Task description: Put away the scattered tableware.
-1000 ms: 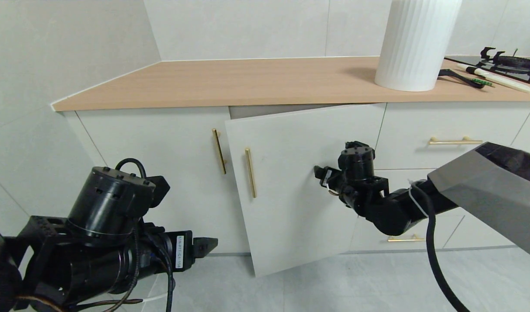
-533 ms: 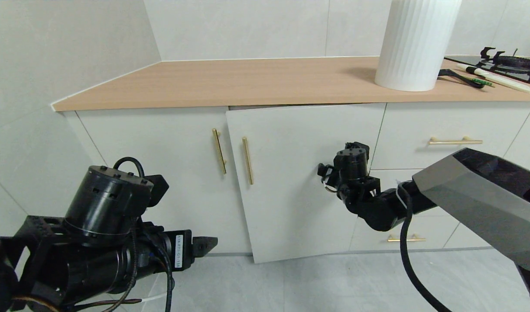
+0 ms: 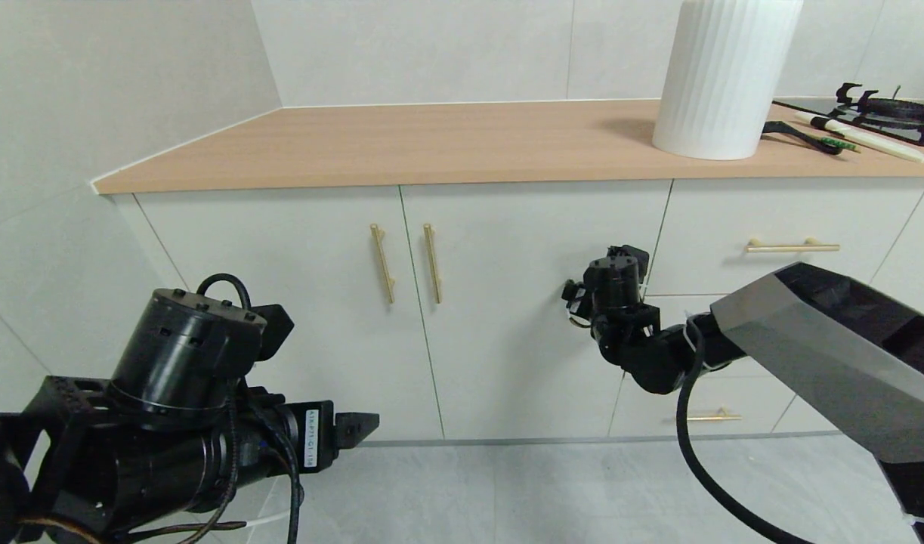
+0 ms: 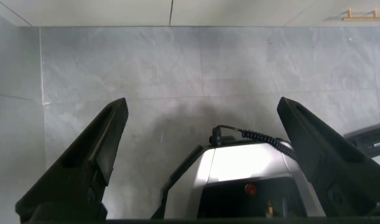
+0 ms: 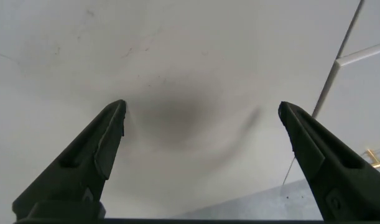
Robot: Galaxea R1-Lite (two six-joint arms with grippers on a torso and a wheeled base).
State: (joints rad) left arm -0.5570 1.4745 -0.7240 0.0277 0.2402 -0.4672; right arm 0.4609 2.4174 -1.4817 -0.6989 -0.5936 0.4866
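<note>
The white cabinet door [image 3: 522,302] with a gold handle [image 3: 431,263] sits shut, flush with its neighbour. My right gripper [image 3: 573,296] is at the door's face, near its hinge side, open with nothing between its fingers [image 5: 109,137]; the door panel [image 5: 196,62] is close before it. My left gripper [image 3: 362,429] hangs low in front of the left cabinet, open and empty, over the grey floor [image 4: 196,74]. Scattered tableware [image 3: 832,136], a black-handled utensil, green sticks and a white knife, lies on the wooden counter [image 3: 431,143] at the far right.
A tall white ribbed container [image 3: 722,75] stands on the counter beside the tableware. A black stove grate [image 3: 896,109] is at the back right. Drawers with gold handles [image 3: 792,245] fill the right side. A tiled wall closes off the left.
The cabinet door has swung from ajar to fully shut, with my right gripper following it inward. The left arm has stayed in place.
</note>
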